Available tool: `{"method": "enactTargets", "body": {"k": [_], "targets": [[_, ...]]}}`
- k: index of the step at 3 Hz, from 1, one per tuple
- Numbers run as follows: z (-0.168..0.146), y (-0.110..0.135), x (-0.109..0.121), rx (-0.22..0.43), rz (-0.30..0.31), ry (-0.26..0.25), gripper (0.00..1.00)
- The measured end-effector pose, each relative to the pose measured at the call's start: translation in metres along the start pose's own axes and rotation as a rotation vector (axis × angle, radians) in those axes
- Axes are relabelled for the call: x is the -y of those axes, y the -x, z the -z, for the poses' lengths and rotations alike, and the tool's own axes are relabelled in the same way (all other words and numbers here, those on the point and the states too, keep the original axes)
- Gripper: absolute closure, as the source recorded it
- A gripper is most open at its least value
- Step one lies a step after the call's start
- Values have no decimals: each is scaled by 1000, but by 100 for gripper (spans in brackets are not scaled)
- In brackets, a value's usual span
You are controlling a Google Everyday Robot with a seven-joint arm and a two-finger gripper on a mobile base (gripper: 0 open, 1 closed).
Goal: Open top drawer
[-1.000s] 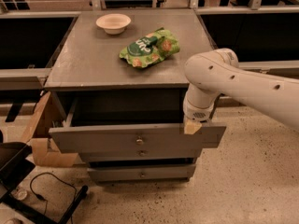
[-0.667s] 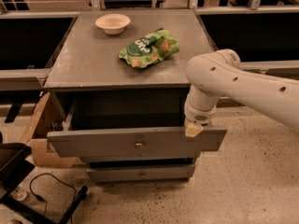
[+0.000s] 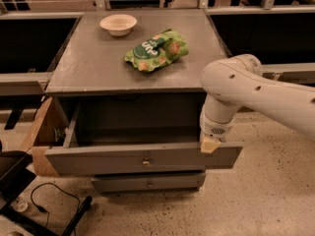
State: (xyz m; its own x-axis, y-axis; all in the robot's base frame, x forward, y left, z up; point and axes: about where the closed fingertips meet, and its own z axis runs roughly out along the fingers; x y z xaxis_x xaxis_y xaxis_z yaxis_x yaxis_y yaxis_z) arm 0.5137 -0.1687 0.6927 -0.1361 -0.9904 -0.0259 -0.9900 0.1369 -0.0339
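Observation:
The top drawer (image 3: 98,160) is a wide grey wooden drawer with one small round brass knob (image 3: 145,162). It stands pulled well out from the cabinet, and its dark inside shows. My gripper (image 3: 209,144) reaches down from the white arm (image 3: 256,90) at the right. Its tan tip sits on the top edge of the drawer front, near the front's right end. A narrower grey drawer (image 3: 147,183) with a like knob stands slightly open below it.
On the cabinet top (image 3: 88,68) lie a green snack bag (image 3: 156,50) and a cream bowl (image 3: 118,23). A cardboard box (image 3: 42,132) stands at the cabinet's left side. A black cable (image 3: 49,200) lies on the speckled floor at the lower left.
The top drawer has slid further out toward the camera. My gripper has moved with its front edge, toward the camera.

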Motion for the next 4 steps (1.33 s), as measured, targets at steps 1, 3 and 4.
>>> {"method": "enactTargets", "body": {"k": [1, 3, 4], "targets": [[5, -2, -22, 0, -32, 36, 100], [15, -15, -43, -10, -57, 64, 100], [15, -15, -43, -10, -57, 64, 81]]}}
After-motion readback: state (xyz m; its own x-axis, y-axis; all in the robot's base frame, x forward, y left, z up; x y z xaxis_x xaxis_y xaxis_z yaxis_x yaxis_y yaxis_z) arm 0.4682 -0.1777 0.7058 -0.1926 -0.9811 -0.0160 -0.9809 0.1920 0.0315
